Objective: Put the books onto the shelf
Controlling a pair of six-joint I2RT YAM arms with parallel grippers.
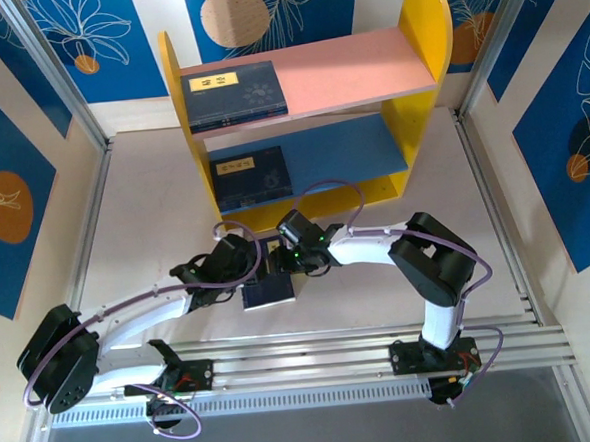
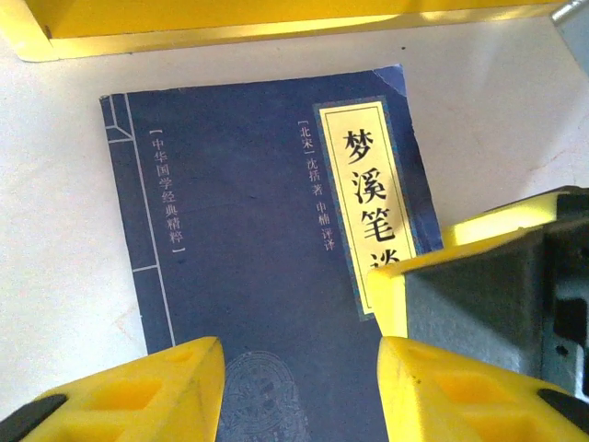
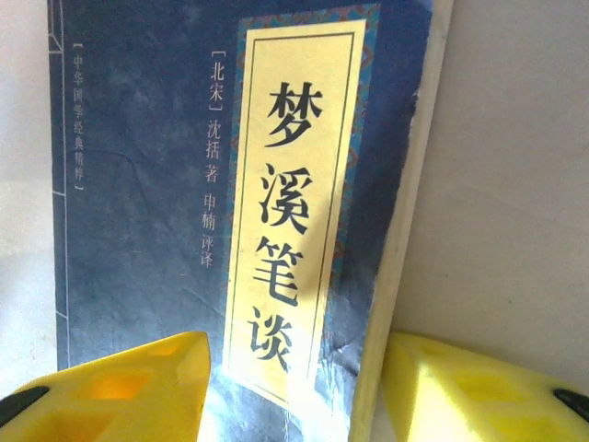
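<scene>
The shelf (image 1: 426,33) stands at the far side of the counter (image 1: 154,210). The upper book (image 1: 233,95) lies flat at the left end of the shelf's pink upper board (image 1: 366,66). The lower book (image 1: 250,177) lies beneath it at the left end of the blue lower board (image 1: 356,147). To the right of each, the board runs bare to the yellow side panel. The third book (image 1: 269,291) lies on the counter just in front of the shelf's left half. In the left wrist view a thin strip of counter separates it from the shelf's yellow base (image 2: 276,23). Open counter spreads to either side of the shelf, out to the metal rails (image 1: 89,219).

The left tool (image 2: 299,387) hangs released over the third book, its fingers apart and the flat cover showing between them. The right tool (image 3: 294,387) is also released. It sits astride the book's pale page edge, with a gap far wider than that edge is thick.

One right-tool finger (image 2: 460,295) lies just beside the left tool and covers the lower end of the title label (image 2: 368,175), cutting off its last character. From above, both wrists hide the sides of the book's middle. Its page edge rests on the counter.
</scene>
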